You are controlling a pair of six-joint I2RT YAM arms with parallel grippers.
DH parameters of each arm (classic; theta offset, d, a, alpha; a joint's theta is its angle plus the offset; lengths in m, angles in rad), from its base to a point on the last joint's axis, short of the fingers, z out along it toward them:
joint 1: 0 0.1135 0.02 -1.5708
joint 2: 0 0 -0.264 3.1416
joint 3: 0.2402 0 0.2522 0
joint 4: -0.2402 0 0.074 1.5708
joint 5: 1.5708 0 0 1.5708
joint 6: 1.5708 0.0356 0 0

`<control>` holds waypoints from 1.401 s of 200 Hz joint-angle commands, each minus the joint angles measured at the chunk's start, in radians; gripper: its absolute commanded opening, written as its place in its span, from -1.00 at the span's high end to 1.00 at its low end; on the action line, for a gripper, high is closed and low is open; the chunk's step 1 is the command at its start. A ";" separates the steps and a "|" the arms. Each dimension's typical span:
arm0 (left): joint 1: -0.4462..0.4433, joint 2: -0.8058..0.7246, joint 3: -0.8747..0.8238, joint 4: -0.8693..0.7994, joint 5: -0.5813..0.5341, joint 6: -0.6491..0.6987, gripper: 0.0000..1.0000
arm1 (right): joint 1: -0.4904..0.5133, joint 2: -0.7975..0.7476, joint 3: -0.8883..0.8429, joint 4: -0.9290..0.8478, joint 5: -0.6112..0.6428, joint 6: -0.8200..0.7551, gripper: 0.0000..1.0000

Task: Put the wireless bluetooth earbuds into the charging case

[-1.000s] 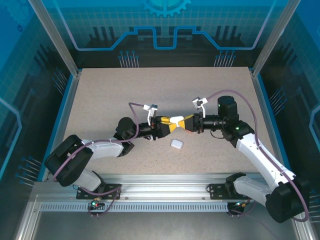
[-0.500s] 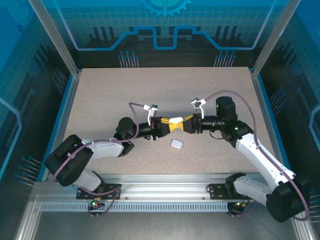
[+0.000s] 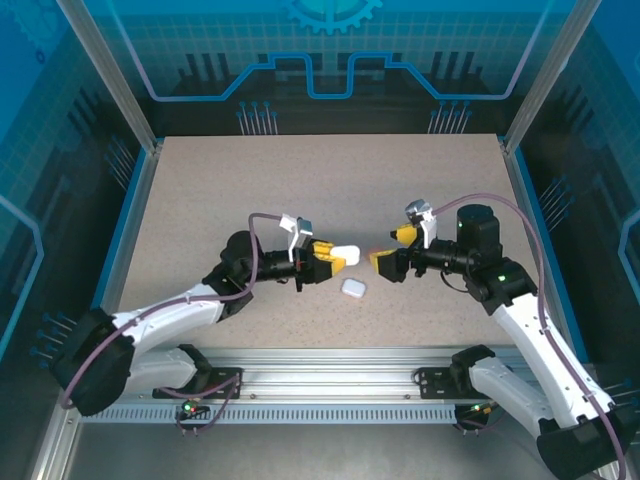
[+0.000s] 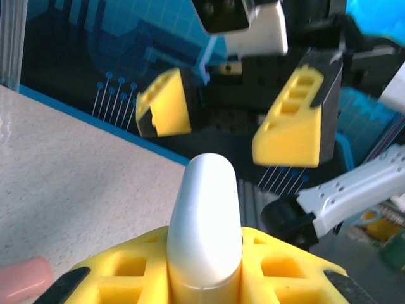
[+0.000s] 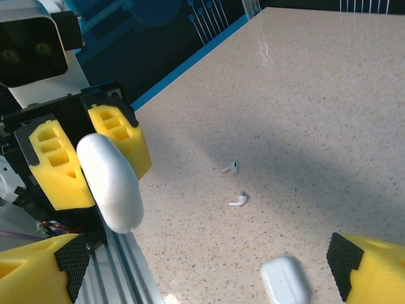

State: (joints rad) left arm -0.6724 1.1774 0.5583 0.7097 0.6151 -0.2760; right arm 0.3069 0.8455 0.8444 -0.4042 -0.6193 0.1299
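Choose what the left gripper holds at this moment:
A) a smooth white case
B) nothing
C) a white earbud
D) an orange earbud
A: the left gripper is shut on the white case, whose rounded end sticks out past the yellow jaws.

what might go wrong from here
The left gripper pinches the white case by one end, most of it sticking out, so it may pivot or slip if the open right gripper pushes on it. The two white earbuds lie tiny and flat on the table; a wide grip may flick them away. The second case lies close by and could be knocked.
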 commanded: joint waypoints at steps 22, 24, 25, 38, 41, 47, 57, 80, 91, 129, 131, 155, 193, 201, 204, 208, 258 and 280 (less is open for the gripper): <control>-0.033 -0.096 0.070 -0.408 -0.028 0.369 0.66 | 0.030 -0.029 0.013 0.021 -0.068 -0.258 -1.00; -0.032 -0.097 0.070 -0.409 -0.029 0.373 0.66 | 0.036 -0.029 0.015 0.019 -0.070 -0.272 -1.00; -0.033 -0.099 0.070 -0.410 -0.030 0.374 0.66 | 0.038 -0.029 0.016 0.017 -0.071 -0.278 -1.00; -0.034 -0.108 0.067 -0.409 -0.037 0.393 0.66 | 0.079 -0.026 0.019 -0.009 -0.072 -0.362 -1.00; -0.036 -0.112 0.067 -0.411 -0.038 0.397 0.67 | 0.088 -0.025 0.019 -0.016 -0.072 -0.378 -1.00; -0.037 -0.113 0.068 -0.413 -0.045 0.404 0.67 | 0.110 -0.024 0.018 -0.027 -0.073 -0.410 -1.00; -0.038 -0.115 0.068 -0.415 -0.052 0.415 0.68 | 0.146 -0.022 0.011 -0.029 -0.070 -0.455 -1.00; -0.041 -0.109 0.074 -0.416 -0.051 0.424 0.67 | 0.222 -0.018 -0.022 0.020 -0.015 -0.516 -1.00; -0.042 -0.105 0.078 -0.420 -0.050 0.425 0.68 | 0.247 -0.002 -0.019 0.030 0.019 -0.522 -1.00; -0.050 -0.098 0.086 -0.421 -0.050 0.426 0.69 | 0.311 0.073 0.012 0.005 0.126 -0.561 -0.98; -0.051 -0.098 0.086 -0.421 -0.050 0.426 0.69 | 0.314 0.076 0.012 0.007 0.131 -0.563 -0.98; -0.053 -0.098 0.087 -0.426 -0.051 0.431 0.70 | 0.328 0.096 0.003 0.056 0.164 -0.542 -0.95; -0.056 -0.098 0.091 -0.441 -0.059 0.440 0.70 | 0.331 0.132 0.019 0.071 0.192 -0.523 -0.72; -0.058 -0.099 0.091 -0.446 -0.062 0.444 0.71 | 0.331 0.133 0.018 0.077 0.195 -0.519 -0.70; -0.058 -0.099 0.092 -0.448 -0.064 0.445 0.71 | 0.331 0.133 0.019 0.080 0.194 -0.518 -0.70; -0.058 -0.099 0.092 -0.451 -0.065 0.446 0.71 | 0.331 0.134 0.019 0.083 0.195 -0.517 -0.70; -0.063 -0.099 0.088 -0.466 -0.083 0.457 0.71 | 0.329 0.150 0.030 0.086 0.233 -0.506 -0.50; -0.064 -0.100 0.088 -0.464 -0.082 0.457 0.72 | 0.329 0.159 0.062 0.080 0.265 -0.504 -0.46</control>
State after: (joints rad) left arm -0.7250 1.0832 0.6151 0.2649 0.5228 0.1604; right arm 0.6239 0.9924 0.8486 -0.3439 -0.4145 -0.3851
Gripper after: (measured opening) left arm 0.237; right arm 0.737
